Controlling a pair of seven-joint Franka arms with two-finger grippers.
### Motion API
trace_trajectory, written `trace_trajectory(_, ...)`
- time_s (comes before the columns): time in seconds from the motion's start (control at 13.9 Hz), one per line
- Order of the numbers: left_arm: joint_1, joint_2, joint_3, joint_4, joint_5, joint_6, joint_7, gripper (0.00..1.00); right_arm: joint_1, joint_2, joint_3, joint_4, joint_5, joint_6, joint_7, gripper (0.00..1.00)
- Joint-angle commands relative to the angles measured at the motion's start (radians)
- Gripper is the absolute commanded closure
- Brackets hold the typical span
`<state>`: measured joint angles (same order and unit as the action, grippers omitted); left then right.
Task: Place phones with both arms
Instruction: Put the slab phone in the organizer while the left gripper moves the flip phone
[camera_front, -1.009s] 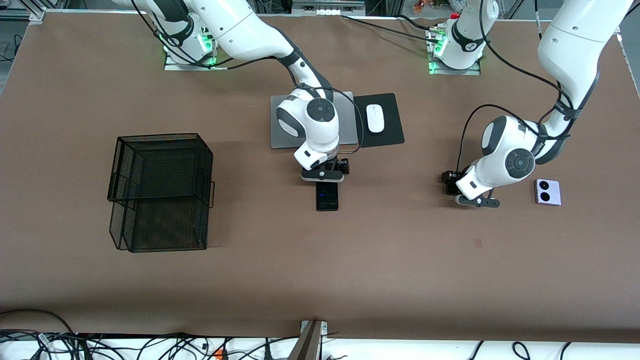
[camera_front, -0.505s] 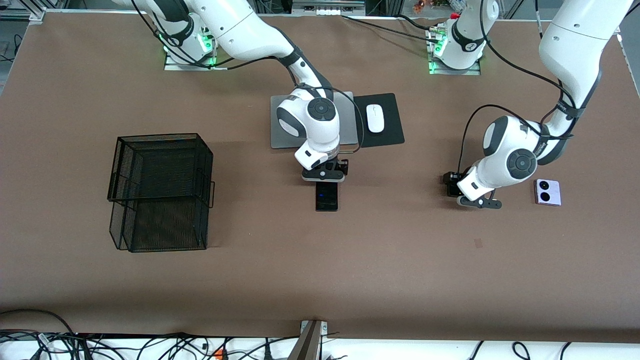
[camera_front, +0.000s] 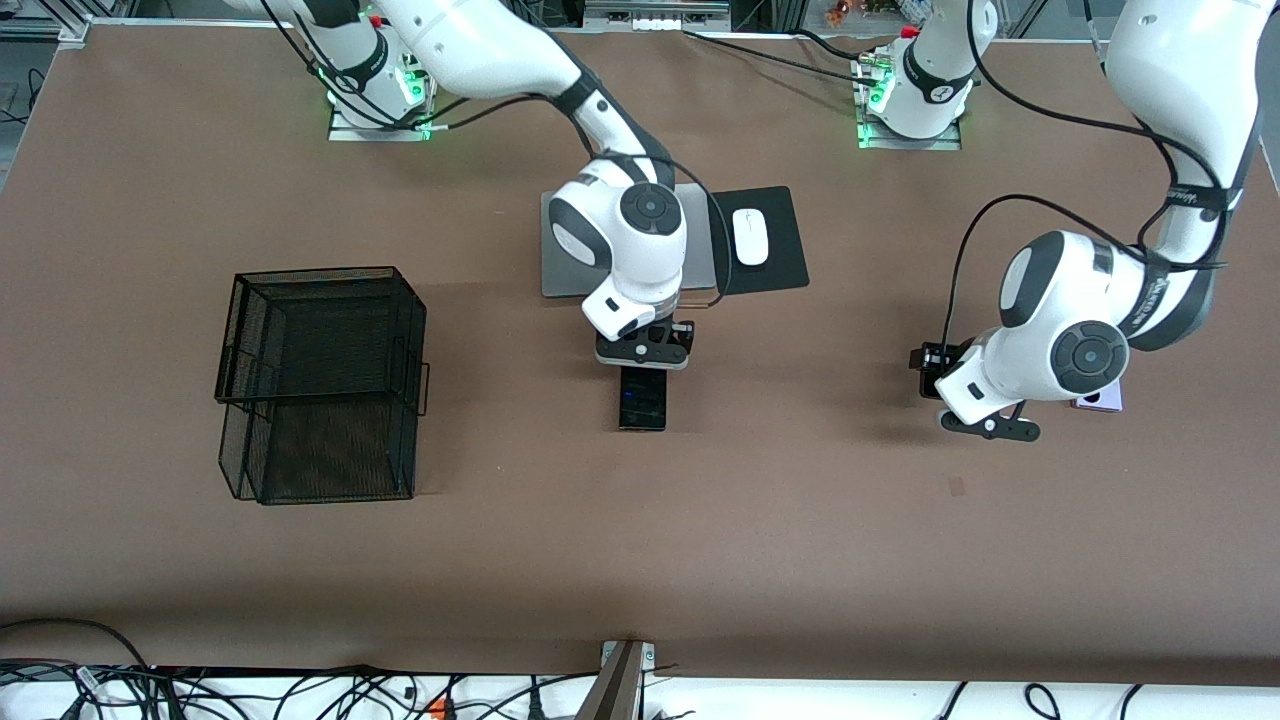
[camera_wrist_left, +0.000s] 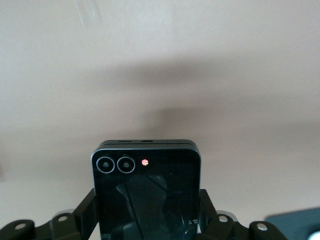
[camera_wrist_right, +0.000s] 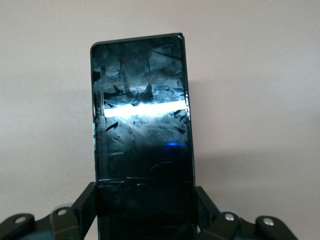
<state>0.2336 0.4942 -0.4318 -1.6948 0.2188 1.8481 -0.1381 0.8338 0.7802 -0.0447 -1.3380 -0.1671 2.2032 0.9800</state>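
Brown table (camera_front: 800, 520) – right claw (camera_front: 643, 352) clamps long black phone (camera_front: 642, 400), left claw (camera_front: 985, 420) clamps folded black phone (camera_wrist_left: 146, 195)

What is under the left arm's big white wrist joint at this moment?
A corner of the pale lilac-white phone shows under the wrist; the rest is covered. The left gripper grips a squarish black folded phone over the brown table.

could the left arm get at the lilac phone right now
Probably not yet. The left gripper is shut on the black folded phone, so its fingers are taken. The lilac phone lies just beside it, mostly hidden under the left arm's wrist.
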Motion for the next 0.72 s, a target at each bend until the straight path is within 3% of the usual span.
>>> trace_trajectory(0.0,-0.084,0.006,-0.001,0.122,0.017,-0.096,-0.028,0.84,-0.030,-0.117,0.005,-0.009,0.003,-0.124,-0.061,1.00)
trace_trajectory(0.29,-0.285,0.050,0.002,0.171,0.007,-0.090,-0.170,0.80,-0.093,-0.269,-0.017,-0.044,0.041,-0.344,-0.225,1.00)
trace_trajectory(0.43,-0.406,0.101,0.010,0.181,0.011,-0.043,-0.274,0.75,-0.119,-0.393,-0.067,-0.180,0.050,-0.353,-0.331,1.00)
trace_trajectory(0.65,-0.467,0.185,0.010,0.204,0.010,0.106,-0.443,0.73,-0.120,-0.585,-0.193,-0.430,0.075,-0.292,-0.502,1.00)
